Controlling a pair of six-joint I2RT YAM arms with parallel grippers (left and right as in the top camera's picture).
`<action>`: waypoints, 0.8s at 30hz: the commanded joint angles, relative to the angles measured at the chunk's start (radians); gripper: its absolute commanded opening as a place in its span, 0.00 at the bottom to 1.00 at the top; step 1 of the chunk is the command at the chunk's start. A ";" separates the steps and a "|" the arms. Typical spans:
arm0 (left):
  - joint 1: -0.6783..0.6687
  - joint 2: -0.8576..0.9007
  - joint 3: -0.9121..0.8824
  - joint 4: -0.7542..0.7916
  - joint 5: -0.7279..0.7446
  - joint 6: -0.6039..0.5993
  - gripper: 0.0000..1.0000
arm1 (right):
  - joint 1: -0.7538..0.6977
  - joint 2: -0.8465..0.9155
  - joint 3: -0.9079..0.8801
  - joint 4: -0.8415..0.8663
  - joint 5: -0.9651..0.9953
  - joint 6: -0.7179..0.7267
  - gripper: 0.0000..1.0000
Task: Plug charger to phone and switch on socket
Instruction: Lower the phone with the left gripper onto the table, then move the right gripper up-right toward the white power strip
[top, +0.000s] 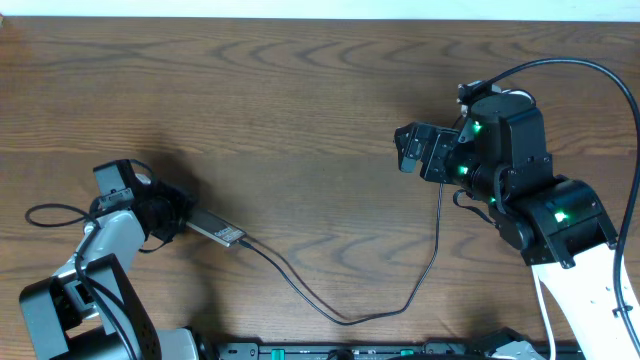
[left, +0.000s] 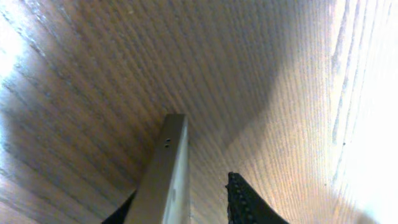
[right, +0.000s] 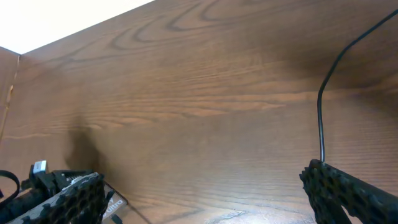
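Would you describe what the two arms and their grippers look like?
Both arms have black, blocky joints over pale lower links. The right arm shows green lights and a looping black cable; the left arm has one too. Gripper fingers are black and ridged.

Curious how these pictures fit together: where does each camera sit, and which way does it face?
Overhead: above the table, looking straight down; left arm and right arm show.
Left wrist: low, looking along the phone's edge; its black fingers show.
Right wrist: looking across the table toward the left arm; its two spread fingers show.
Shared: overhead and right wrist show the charger cable.
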 joint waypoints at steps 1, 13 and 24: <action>-0.002 0.004 0.003 -0.020 -0.020 0.014 0.36 | 0.004 0.000 0.014 -0.008 0.017 -0.014 0.99; -0.002 0.004 0.003 -0.046 -0.020 0.014 0.54 | 0.004 0.000 0.014 -0.015 0.023 -0.014 0.99; -0.002 0.004 0.003 -0.064 -0.023 0.013 0.59 | 0.004 0.000 0.014 -0.015 0.023 -0.014 0.99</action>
